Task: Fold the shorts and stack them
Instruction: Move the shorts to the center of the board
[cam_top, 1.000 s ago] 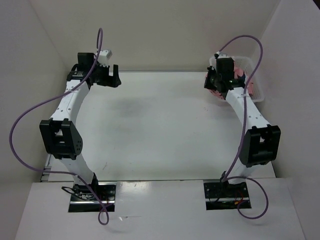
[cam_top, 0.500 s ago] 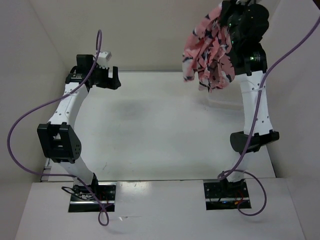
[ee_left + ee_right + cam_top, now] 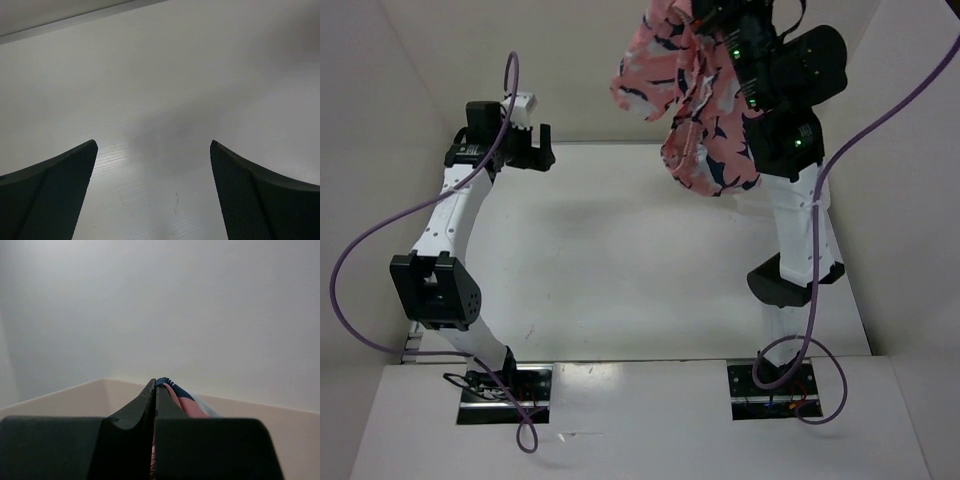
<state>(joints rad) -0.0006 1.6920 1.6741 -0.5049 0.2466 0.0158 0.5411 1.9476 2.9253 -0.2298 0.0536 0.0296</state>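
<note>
The salmon-pink shorts with navy shark print hang bunched in the air over the back right of the table. My right gripper is raised high near the top of the top view and is shut on their upper edge. In the right wrist view the jaws are pressed together, with a strip of navy and pink fabric showing beside them. My left gripper is open and empty, well above the back left of the table. In the left wrist view its fingers stand wide apart over bare tabletop.
The white table is enclosed by white walls at the back and both sides. The raised right arm and the hanging cloth cover the back right corner, so the white mesh basket is mostly hidden.
My right arm has lifted the shorts out of the back right corner, up and to the left, so that they now hang high. The left gripper has shifted slightly.
</note>
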